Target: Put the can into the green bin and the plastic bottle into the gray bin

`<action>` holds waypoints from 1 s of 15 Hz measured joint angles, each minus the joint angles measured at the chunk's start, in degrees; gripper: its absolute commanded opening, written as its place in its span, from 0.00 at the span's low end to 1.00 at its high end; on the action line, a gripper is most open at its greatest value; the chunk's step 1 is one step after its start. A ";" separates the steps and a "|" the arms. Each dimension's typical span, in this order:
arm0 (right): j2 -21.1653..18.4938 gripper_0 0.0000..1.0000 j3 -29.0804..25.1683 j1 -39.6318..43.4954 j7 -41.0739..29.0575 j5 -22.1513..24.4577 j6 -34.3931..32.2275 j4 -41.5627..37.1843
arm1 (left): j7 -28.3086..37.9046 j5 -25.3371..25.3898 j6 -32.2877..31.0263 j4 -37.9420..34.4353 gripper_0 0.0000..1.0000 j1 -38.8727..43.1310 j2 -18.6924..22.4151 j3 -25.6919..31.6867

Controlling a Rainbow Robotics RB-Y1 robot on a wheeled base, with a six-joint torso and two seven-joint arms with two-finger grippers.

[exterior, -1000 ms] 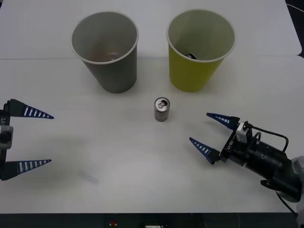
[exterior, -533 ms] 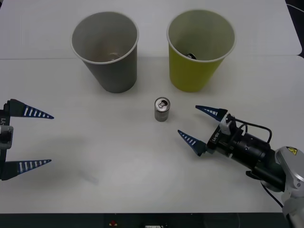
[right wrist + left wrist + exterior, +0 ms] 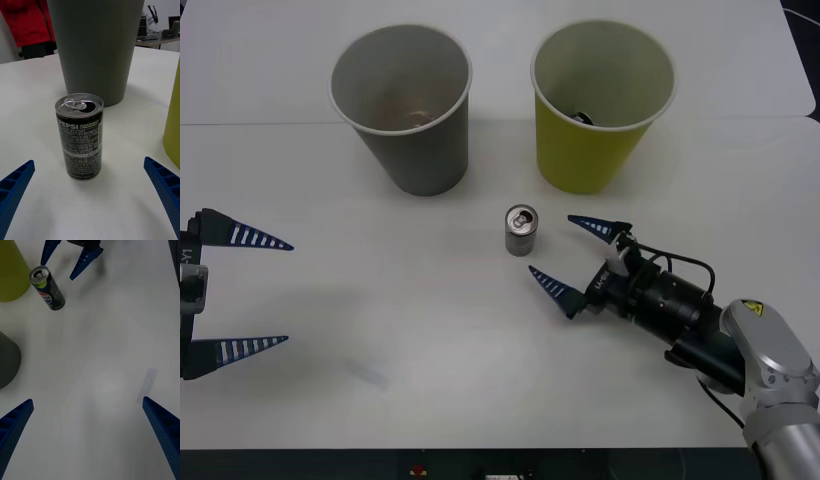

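The can [image 3: 521, 230] stands upright on the white table, in front of the gap between the two bins; it is dark-sided with a silver opened top [image 3: 79, 137]. The gray bin [image 3: 402, 150] is at the back left and the green bin [image 3: 585, 150] at the back right. My right gripper [image 3: 552, 246] is open just right of the can, its fingers [image 3: 15, 187] apart just short of it and not touching. My left gripper [image 3: 286, 292] is open at the table's left side, far from the can [image 3: 48, 288]. The plastic bottle is out of view.
A small dark object [image 3: 582, 117] lies inside the green bin. The table's front edge [image 3: 500, 450] runs on the near side of the grippers. Bare table stretches between the left gripper and the can. The green bin's wall [image 3: 173, 127] stands close beside the right gripper.
My right gripper has moved left and a little forward across the table, closing in on the can with its fingers still open. The left arm, the can and both bins have stayed put.
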 measured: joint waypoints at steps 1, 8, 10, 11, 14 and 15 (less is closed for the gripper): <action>0.37 1.00 0.81 -0.36 0.28 0.00 1.40 -0.02 | 0.00 0.00 0.00 0.00 1.00 0.00 0.00 0.00; 3.30 1.00 2.10 -1.83 -0.22 3.63 6.85 0.01 | 0.00 0.00 0.00 0.00 1.00 0.00 0.00 0.00; 3.95 1.00 2.14 -2.05 -0.76 4.62 7.31 0.12 | 0.00 0.00 0.00 0.00 1.00 0.00 0.00 0.00; 4.26 1.00 2.10 -2.21 -1.01 5.14 7.53 0.12 | 0.00 0.00 0.00 0.00 1.00 0.00 0.00 0.00; 5.84 1.00 0.61 -4.89 -0.56 5.36 5.62 5.15 | 0.00 0.00 0.00 -0.01 1.00 0.00 0.00 0.00; 6.76 1.00 -1.27 -6.73 1.31 5.00 3.66 8.64 | 0.00 0.00 0.00 0.00 1.00 0.00 0.00 0.00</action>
